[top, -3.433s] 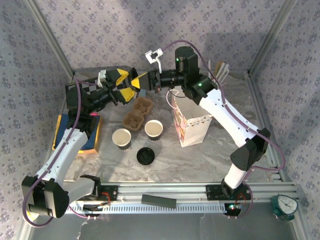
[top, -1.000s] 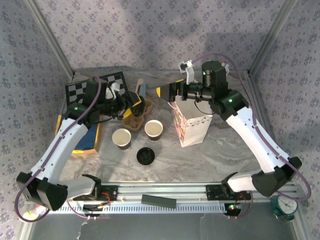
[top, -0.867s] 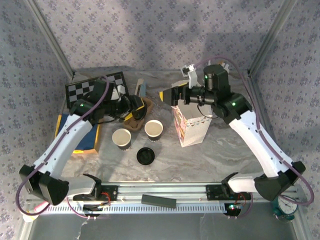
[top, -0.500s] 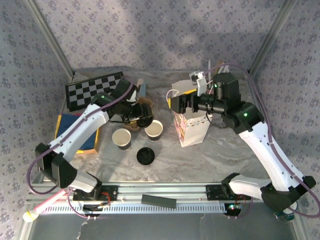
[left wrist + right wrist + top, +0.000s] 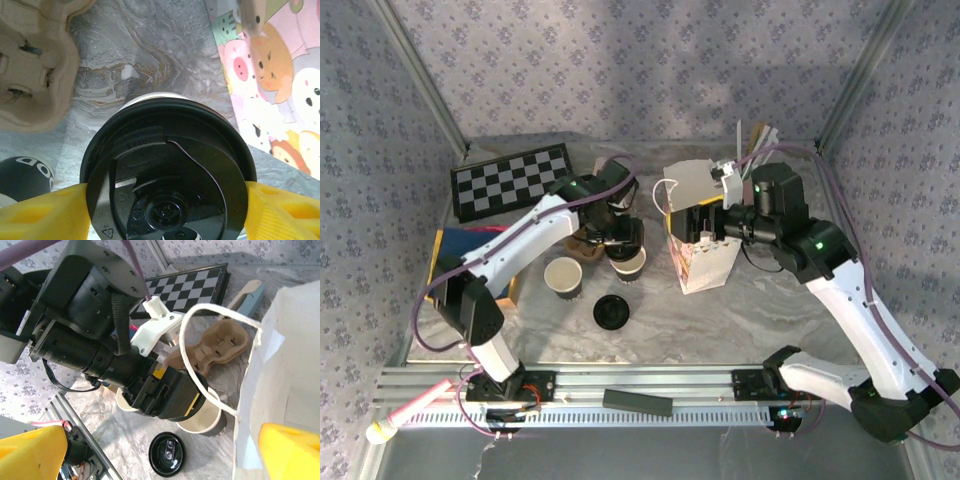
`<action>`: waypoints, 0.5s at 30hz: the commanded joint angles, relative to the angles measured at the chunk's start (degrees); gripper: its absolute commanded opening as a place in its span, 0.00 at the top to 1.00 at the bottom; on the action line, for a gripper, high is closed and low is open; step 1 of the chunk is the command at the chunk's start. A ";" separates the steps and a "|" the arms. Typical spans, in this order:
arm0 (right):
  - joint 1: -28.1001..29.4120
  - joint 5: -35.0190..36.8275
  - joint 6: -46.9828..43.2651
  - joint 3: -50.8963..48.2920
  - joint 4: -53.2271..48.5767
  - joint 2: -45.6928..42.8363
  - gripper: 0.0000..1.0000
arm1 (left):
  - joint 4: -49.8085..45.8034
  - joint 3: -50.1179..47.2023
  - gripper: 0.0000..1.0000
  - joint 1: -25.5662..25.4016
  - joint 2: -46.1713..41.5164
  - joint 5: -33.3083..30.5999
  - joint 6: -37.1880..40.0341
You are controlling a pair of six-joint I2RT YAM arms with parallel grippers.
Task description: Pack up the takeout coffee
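One black cup lid in the left claw (image 5: 167, 212)

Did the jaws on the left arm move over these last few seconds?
Yes. The left jaws, holding a black cup lid, travelled right from beside the checkerboard toward the paper bag.

The right gripper (image 5: 162, 432) had its yellow fingers (image 5: 30, 452) spread wide, one in each lower corner. The left gripper (image 5: 175, 390) sat at centre, above an open cup (image 5: 202, 422) with a pale inside. A loose black lid (image 5: 167, 455) lay on the marbled table (image 5: 120, 440) at lower centre. A paper bag (image 5: 280, 355) stood at right, its white string handle (image 5: 200, 307) looped leftward. A cardboard carrier (image 5: 220, 342) and a checkerboard (image 5: 195, 285) lay toward the top.
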 commanded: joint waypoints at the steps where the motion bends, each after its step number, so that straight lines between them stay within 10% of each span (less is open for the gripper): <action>1: -0.31 1.71 -1.38 -0.87 -3.93 -1.16 0.00 | -3.62 3.35 0.26 -1.43 2.00 -3.95 2.35; 15: -0.32 3.38 -1.82 -2.76 -5.43 -0.77 0.00 | -5.23 4.38 0.26 -3.25 6.38 -5.79 4.03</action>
